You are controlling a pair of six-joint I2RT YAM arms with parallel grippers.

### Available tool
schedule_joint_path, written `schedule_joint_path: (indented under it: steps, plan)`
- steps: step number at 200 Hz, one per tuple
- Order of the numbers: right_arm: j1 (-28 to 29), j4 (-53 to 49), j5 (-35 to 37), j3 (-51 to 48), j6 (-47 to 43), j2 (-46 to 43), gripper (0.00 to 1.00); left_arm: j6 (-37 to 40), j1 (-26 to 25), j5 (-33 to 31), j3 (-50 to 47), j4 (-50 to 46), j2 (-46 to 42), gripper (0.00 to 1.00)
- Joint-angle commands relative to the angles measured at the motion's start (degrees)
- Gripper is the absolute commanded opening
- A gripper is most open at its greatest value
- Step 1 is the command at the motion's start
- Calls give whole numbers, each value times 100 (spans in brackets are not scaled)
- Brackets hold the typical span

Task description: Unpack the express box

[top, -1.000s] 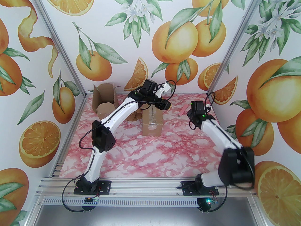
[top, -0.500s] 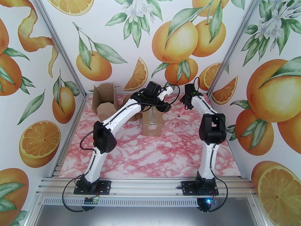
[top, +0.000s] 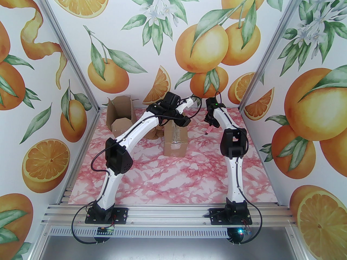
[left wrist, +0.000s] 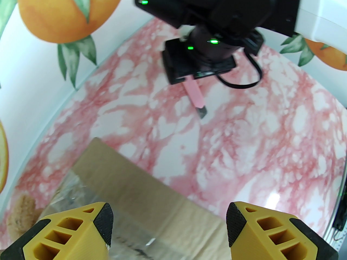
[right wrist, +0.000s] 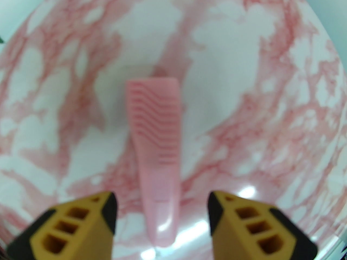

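Right wrist view: my right gripper (right wrist: 161, 213) is spread wide, and the pink cutter (right wrist: 153, 150) lies flat on the marble table (right wrist: 244, 64) between its fingers, with a gap on either side. Left gripper (left wrist: 169, 226) also open — hovering just above the taped express box (left wrist: 141, 194), left of the cutter.

No legible text, label, brand, number or sign anywhere.
Taped cardboard box (top: 175, 142): faces plain, no print readable.
Open carton (top: 120, 116): plain brown, no print readable.
Pink cutter (right wrist: 156, 156): moulded wavy ridges on handle; faint marks lower down too blurred to read.
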Motion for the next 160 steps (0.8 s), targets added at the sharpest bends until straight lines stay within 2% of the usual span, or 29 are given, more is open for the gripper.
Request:
schedule_joint_path:
  steps: [1, 54, 90, 134, 160]
  plan:
    - [-11, -202, 207, 98, -79, 227, 61, 49, 49, 46, 18, -83, -200, 73]
    - [-29, 184, 33, 166, -213, 496, 61, 21, 94, 31, 23, -77, -177, 73]
    - [-74, -174, -44, 515, -109, 773, 58, -25, 94, 3, 16, -91, -191, 73]
    - [-25, -291, -267, 349, -183, 873, 39, -69, 94, 1, -12, -108, -220, 73]
    - [56, -194, -240, -23, -280, 667, 32, -108, 94, 65, -34, -110, -248, 73]
